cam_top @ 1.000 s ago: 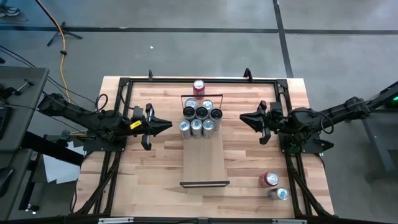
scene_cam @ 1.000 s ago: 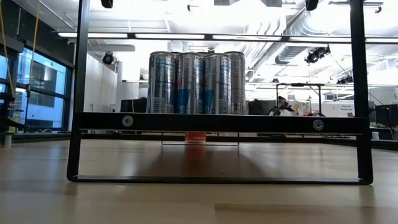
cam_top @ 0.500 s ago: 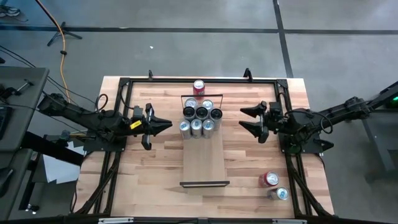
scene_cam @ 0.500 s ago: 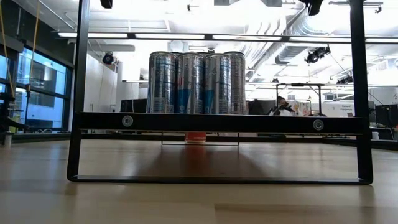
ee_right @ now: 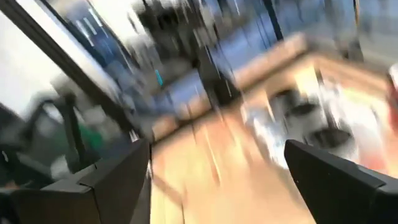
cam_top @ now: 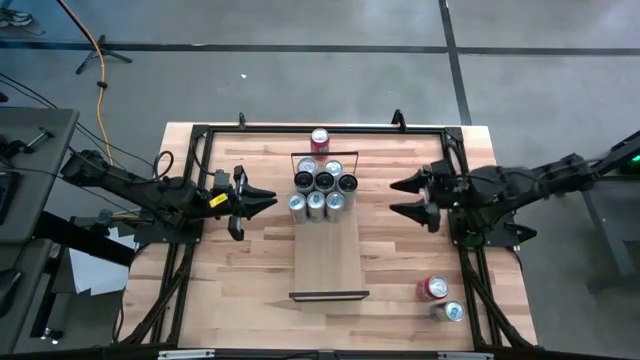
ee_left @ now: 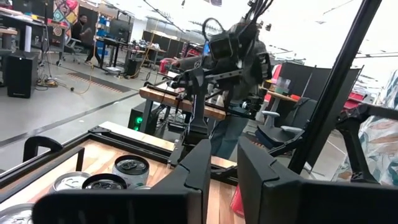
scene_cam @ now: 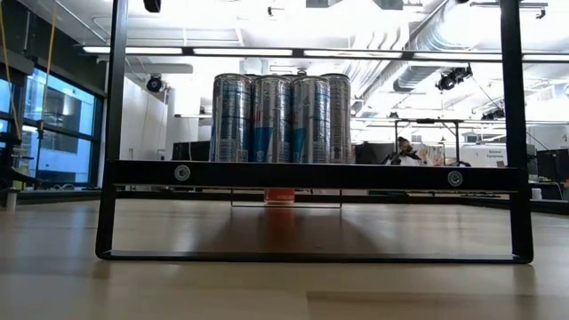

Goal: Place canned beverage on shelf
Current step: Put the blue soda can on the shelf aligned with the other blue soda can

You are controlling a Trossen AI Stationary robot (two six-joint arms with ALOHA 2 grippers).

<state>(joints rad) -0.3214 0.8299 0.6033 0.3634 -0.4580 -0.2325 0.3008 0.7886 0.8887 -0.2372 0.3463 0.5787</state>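
The shelf (cam_top: 328, 250), a long pale plank with a black rail (scene_cam: 311, 175) at each short end, lies in the table's middle. Several silver cans (cam_top: 322, 190) stand upright in a cluster on its far end (scene_cam: 280, 118); their tops (ee_left: 127, 167) show in the left wrist view. My left gripper (cam_top: 272, 200) hovers left of the cluster, pointing at it, fingers (ee_left: 202, 165) nearly together with nothing between them. My right gripper (cam_top: 397, 197) hovers right of the cluster, open and holding nothing (ee_right: 217, 155).
A red can (cam_top: 320, 139) stands on the table beyond the shelf's far end. A red can (cam_top: 432, 288) and a silver can (cam_top: 449, 311) stand near the table's near right corner. A black frame (cam_top: 200, 150) rings the tabletop. The shelf's near half is bare.
My right gripper has opened from shut to wide open. It has rolled and tipped up at the wrist. The cans and the shelf have stayed where they were.
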